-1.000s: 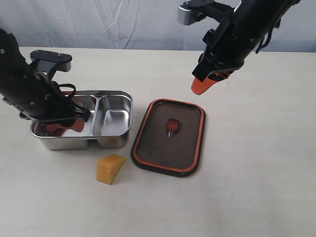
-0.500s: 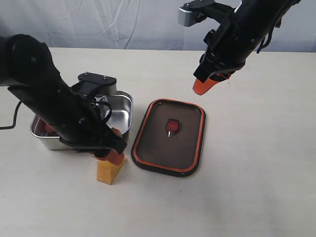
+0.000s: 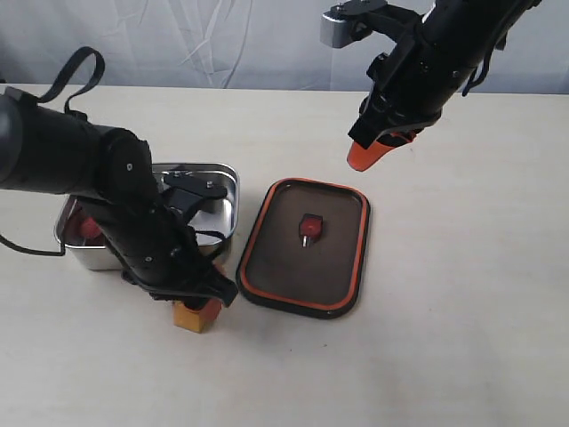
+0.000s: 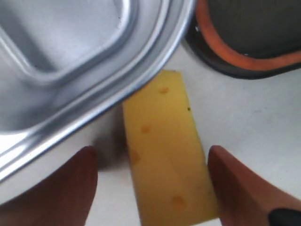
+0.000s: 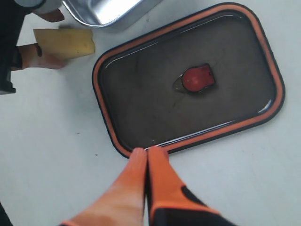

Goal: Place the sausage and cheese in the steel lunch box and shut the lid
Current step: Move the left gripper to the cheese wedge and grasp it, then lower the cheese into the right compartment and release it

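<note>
– The grippers?
– Left gripper point(image 4: 151, 188) was spread, straddling the cheese point(image 4: 164, 150) on the table beside the steel lunch box point(image 4: 70, 56). Right gripper point(image 5: 146, 157) was pinched empty above the lid point(image 5: 141, 89).
– Progress?
– The sausage point(image 3: 87, 228) lay boxed, apparently. Cheese and lid were not yet done.

You see the sausage point(image 3: 87, 228), glossy red and partly hidden, in the left of the 2 compartments of the open steel lunch box point(image 3: 229, 178). The cheese point(image 4: 164, 150), a yellow wedge, lies on the tabletop point(image 3: 444, 311) just beside the box's near wall. The lid point(image 3: 302, 262), dark and orange-rimmed, lies flat just right of the box.
</note>
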Robot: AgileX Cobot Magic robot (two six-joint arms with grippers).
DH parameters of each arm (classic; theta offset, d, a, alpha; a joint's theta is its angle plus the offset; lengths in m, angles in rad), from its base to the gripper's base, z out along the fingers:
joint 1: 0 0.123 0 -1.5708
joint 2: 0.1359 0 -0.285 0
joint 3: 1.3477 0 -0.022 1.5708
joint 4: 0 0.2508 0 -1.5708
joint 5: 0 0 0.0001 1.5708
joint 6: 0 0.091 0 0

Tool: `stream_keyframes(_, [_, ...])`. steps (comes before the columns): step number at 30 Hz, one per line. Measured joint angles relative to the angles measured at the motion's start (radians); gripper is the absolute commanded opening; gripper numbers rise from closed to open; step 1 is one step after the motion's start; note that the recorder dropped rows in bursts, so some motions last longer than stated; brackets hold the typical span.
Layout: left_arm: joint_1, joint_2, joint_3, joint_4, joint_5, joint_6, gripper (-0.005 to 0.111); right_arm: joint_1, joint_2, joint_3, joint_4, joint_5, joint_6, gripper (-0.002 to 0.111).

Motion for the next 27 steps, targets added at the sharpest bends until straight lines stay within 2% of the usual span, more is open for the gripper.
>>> stream_keyframes(1, [0.0,0.022,0.0,0.003,0.003,0.0,0.051,0.0,0.0,0.0,0.0,0.0,0.0,0.0])
stream_keyframes(2, [0.0,0.025,0.0,0.003,0.002,-0.002,0.03,0.0,0.0,0.0,0.0,0.0,0.0,0.0])
stream_keyframes(3, [0.0,0.027,0.0,0.001,0.004,-0.002,0.019,0.0,0.0,0.0,0.0,0.0,0.0,0.0])
stream_keyframes(4, [0.0,0.029,0.0,-0.001,0.007,-0.002,0.0,0.0,0.0,0.0,0.0,0.0,0.0,0.0])
stream_keyframes(11, [0.0,0.014,0.0,-0.089,0.064,0.073,0.0,0.0,0.0,0.0,-0.008,0.0,0.0,0.0])
stream_keyframes(19, [0.0,-0.151,-0.062,-0.092,0.091,0.079,0.0,0.0,0.0,0.0,-0.031,-0.007,0.0,0.0])
stream_keyframes(23, [-0.004,-0.215,-0.116,-0.007,0.06,0.063,0.0,0.0,0.0,0.0,-0.036,-0.02,0.0,0.0])
stream_keyframes(27, [-0.004,-0.216,-0.159,0.203,0.031,-0.067,0.0,0.0,0.0,0.0,-0.042,-0.022,0.004,0.0])
